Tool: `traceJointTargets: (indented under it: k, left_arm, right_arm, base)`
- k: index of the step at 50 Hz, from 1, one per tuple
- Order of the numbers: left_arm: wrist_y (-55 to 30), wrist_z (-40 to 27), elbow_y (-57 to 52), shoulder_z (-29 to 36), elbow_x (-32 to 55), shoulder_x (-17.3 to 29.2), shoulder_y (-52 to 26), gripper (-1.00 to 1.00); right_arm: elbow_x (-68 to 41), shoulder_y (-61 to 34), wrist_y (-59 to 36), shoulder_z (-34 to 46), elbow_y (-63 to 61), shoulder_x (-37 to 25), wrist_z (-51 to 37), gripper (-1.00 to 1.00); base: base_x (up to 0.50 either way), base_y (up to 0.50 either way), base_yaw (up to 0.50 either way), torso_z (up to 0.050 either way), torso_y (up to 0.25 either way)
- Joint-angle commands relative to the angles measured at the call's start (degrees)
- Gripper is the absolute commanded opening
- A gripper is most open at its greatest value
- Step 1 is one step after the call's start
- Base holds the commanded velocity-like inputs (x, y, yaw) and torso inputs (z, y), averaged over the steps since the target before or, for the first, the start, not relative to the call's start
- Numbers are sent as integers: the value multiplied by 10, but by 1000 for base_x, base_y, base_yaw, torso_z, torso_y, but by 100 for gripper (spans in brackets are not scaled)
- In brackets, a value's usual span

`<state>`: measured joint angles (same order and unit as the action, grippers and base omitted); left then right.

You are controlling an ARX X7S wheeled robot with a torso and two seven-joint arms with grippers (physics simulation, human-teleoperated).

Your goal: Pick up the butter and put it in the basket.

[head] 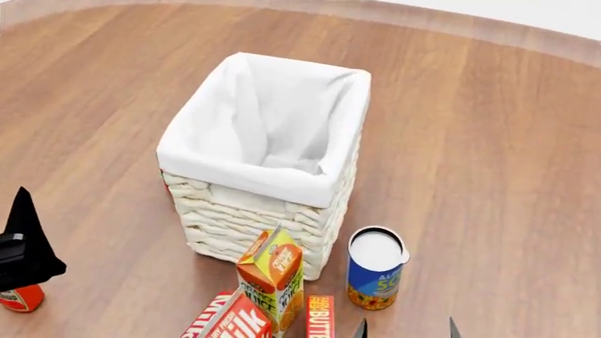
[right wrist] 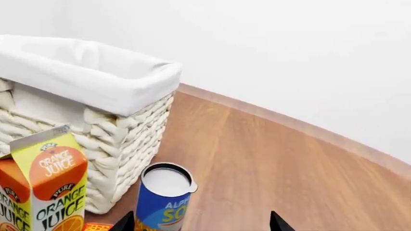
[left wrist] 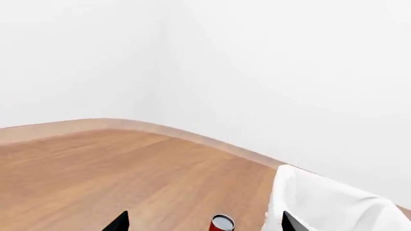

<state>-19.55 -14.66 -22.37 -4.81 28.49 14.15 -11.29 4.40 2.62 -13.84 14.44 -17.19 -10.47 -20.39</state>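
The basket (head: 258,204) stands on the wooden tabletop (head: 488,141), ahead of both tools; its white cloth liner (head: 267,120) folds over the rim, and the part of the inside that shows holds nothing but cloth. One blue can (head: 376,271) with a white top stands just ahead of the right tool (head: 407,329), beside the basket's near corner. One orange juice carton (head: 272,278) stands to that tool's left, against the basket's near wall. One milk carton (head: 230,320) sits just left of the juice, cut off by the head view's edge. The butter (head: 320,318) lies on the tabletop between the juice carton and the right tool, just left of its tips, outside the basket. One small red can (head: 21,298) stands right by the left tool (left wrist: 202,224). The right tool's tips stand apart, released, around nothing. The left tool's tips are likewise spread, nothing clasped.
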Motion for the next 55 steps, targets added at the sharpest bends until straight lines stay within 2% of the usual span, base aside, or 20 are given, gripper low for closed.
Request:
traceJointTargets:
  k: [1,23,24,40,45,47,49,55]
  left_arm:
    - [21,13,-3,-2,12,0,9,100]
    - [17,4,11,-2,16,5,-2,100]
    - [5,-3,10,-13,37,2,-6,100]
    - [3,-10,-4,-11,37,11,2,100]
    - [3,-12,-5,-12,37,13,5,100]
    - [0,-15,-9,-13,39,14,7,100]
    - [0,-16,-8,-14,39,15,8,100]
    - [3,-15,-23,-13,39,18,27,100]
  right_arm:
    - [-1,-1,-5,3,-5,-3,-5,100]
    - [-3,-10,-16,14,-4,-5,-11,100]
    - [-8,-10,-7,14,-2,-5,-8,100]
    - [-140,-31,73,50,83,-10,138,100]
    - [-136,-29,74,56,81,-14,139,100]
    - [-139,-12,118,44,65,-17,133,100]
    - [-127,-11,106,45,58,-21,121,100]
    - [-117,10,162,24,67,-16,89,100]
  base:
    - [0,0,0,0,-250]
    - [0,0,0,1,-250]
    - [0,0,0,0,0]
    - [0,0,0,0,0]
    - [0,0,0,0,0]
    - [0,0,0,0,0]
    - [0,0,0,0,0]
    - [0,0,0,0,0]
